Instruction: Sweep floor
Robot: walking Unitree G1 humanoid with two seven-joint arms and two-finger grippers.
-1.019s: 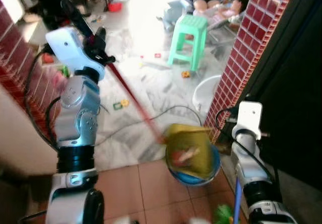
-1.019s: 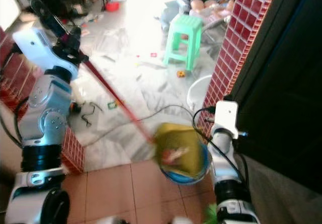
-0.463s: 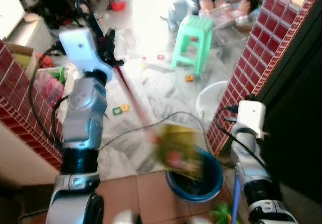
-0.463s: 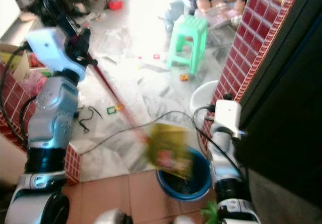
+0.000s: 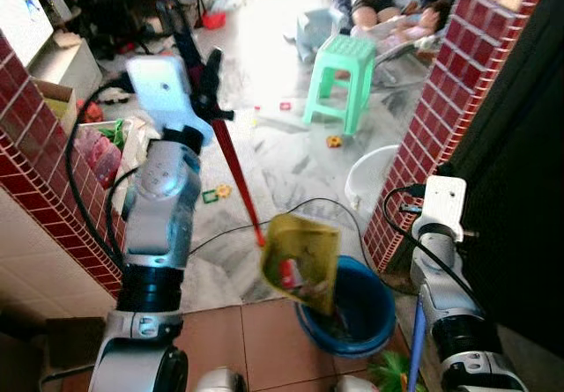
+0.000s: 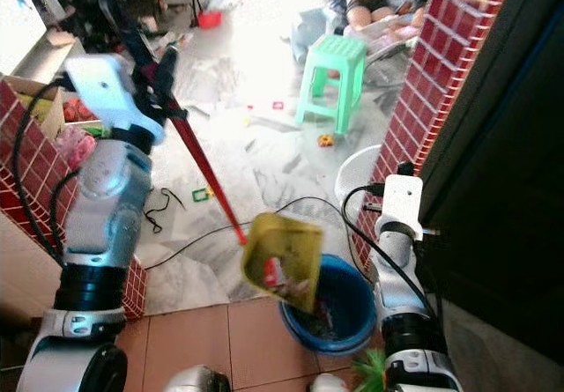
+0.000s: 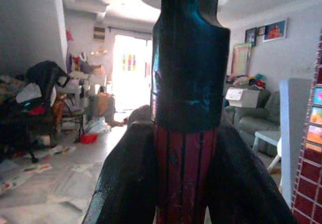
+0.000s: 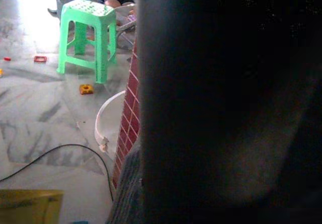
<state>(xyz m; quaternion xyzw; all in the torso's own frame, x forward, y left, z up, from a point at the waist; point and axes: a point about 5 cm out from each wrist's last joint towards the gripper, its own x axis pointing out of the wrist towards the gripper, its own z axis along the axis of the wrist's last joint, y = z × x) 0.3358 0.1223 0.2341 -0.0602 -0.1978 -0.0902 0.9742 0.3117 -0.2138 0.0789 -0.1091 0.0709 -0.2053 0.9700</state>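
A yellow dustpan [image 5: 300, 260] with litter in it hangs tilted above the left rim of a blue bucket [image 5: 374, 317]. Its long red handle [image 5: 236, 176] rises steeply to my left gripper [image 5: 207, 88], which is shut on it just below the handle's black end [image 7: 188, 58]. My right arm [image 5: 438, 260] hangs beside the bucket at the foot of the red-tiled pillar. A blue stick [image 5: 414, 348] and something green [image 5: 392, 373] show just below that arm. A dark shape blocks much of the right wrist view.
A red-tiled pillar [image 5: 445, 110] stands right of the bucket, another on the left. On the marble floor are a green stool [image 5: 345, 70], a white basin [image 5: 370, 176], a black cable [image 5: 300, 205] and small toys [image 5: 211, 196]. A person [image 5: 379, 4] lies at the back.
The camera has shifted. The dustpan lay flat over the bucket; now it is tipped up on edge at the bucket's left rim, and the handle stands steeper. The right arm has stayed put.
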